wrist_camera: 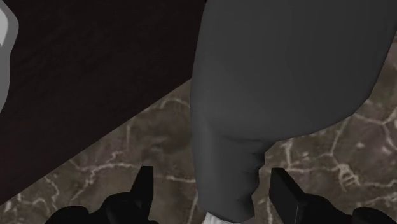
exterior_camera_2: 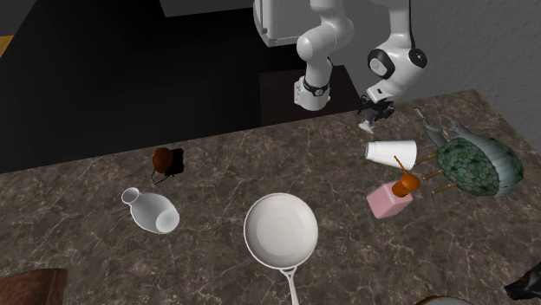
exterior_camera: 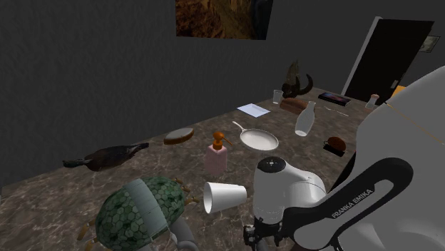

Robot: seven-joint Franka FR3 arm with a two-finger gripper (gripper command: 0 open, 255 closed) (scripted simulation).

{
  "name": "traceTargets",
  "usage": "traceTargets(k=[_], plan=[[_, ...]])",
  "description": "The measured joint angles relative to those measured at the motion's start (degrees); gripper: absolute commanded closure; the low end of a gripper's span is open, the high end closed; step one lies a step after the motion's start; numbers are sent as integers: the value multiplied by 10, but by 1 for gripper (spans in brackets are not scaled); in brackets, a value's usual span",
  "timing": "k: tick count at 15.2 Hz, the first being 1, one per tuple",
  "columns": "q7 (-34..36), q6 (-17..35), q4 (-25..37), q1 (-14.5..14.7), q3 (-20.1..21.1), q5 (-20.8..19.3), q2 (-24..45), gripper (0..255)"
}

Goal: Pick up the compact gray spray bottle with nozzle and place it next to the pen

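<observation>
Dark veined marble countertop (exterior_camera_2: 217, 186) carries a white frying pan (exterior_camera_2: 279, 230), its bowl bare, and a pink soap dispenser (exterior_camera_2: 388, 199) with an orange pump. The grey-white spray bottle (exterior_camera_2: 392, 153) lies on its side near the counter's edge by the arm, just beside the dispenser and a green scaled shell (exterior_camera_2: 472, 165). The gripper (wrist_camera: 213, 181) has its fingers (wrist_camera: 143, 184) spread to either side of the bottle's narrow end, not clasping it. Bare marble lies between the pan and a white vase (exterior_camera_2: 149, 210).
</observation>
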Motion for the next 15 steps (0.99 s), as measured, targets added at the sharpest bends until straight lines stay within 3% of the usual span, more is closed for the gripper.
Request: traceTargets(k=[4,9,15], plan=[[0,0,0,0,0,0,0,0],[-2,-107,25,1,-14,-6,-84,0],[-2,-119,27,1,-16,-7,-92,0]])
